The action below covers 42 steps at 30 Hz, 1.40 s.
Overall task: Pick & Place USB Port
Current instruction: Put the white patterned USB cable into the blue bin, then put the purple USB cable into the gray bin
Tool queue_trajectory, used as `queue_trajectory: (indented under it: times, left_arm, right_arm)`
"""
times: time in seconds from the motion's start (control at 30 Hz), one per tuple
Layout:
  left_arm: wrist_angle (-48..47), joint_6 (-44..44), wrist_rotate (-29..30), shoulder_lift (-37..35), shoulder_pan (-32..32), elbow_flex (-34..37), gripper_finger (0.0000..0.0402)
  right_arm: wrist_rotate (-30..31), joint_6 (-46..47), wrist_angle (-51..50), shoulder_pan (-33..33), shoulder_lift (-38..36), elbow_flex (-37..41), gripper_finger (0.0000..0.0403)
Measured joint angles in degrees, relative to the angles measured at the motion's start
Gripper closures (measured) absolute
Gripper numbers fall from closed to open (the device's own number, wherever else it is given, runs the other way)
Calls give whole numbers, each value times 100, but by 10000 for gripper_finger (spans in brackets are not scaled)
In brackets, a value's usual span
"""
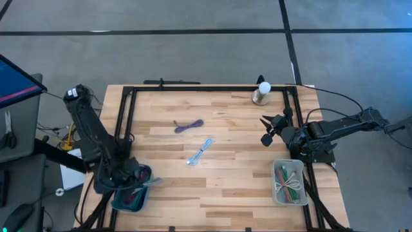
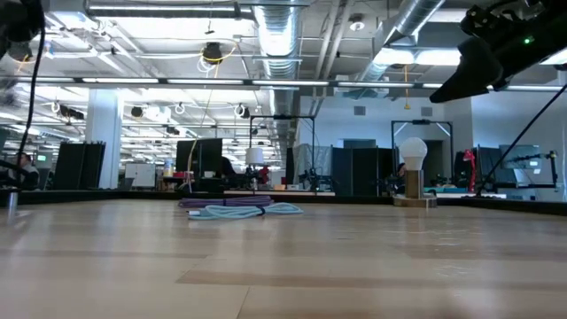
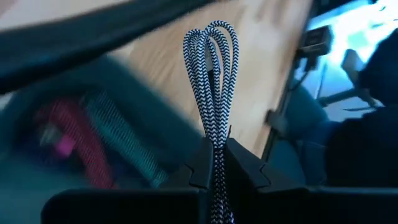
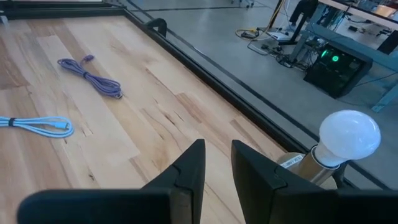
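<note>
2 hands | left hand (image 3: 214,163) clenched on braided cable (image 3: 211,74) over blurred blue bin (image 1: 132,198) | right hand (image 4: 217,163) empty, slightly parted

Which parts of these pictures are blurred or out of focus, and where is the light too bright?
Left wrist view: braided cable sharp, blue bin behind it blurred, window corner overexposed. Low view: near table soft, ceiling lights glare. Right wrist view: purple cable sharp.
</note>
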State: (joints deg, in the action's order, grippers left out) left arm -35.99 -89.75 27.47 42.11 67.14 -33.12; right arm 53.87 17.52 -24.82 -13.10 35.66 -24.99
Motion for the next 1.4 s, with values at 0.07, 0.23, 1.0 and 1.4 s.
queue_trajectory:
  times: [0.07,0.23,1.0,1.4]
  left_arm:
    - [-337,-568,12,0,243,0,380]
    - [-1089,-1231,77,-45,649,0,380]
    - [-1757,-2933,36,174,1112,15,363]
    - [-1707,-2973,-122,584,637,15,295]
  right_arm:
    - [0,15,0,0,2,0,332]
    - [0,143,0,0,1,0,332]
    - [9,205,2,2,345,0,332]
    - [15,203,7,2,345,0,332]
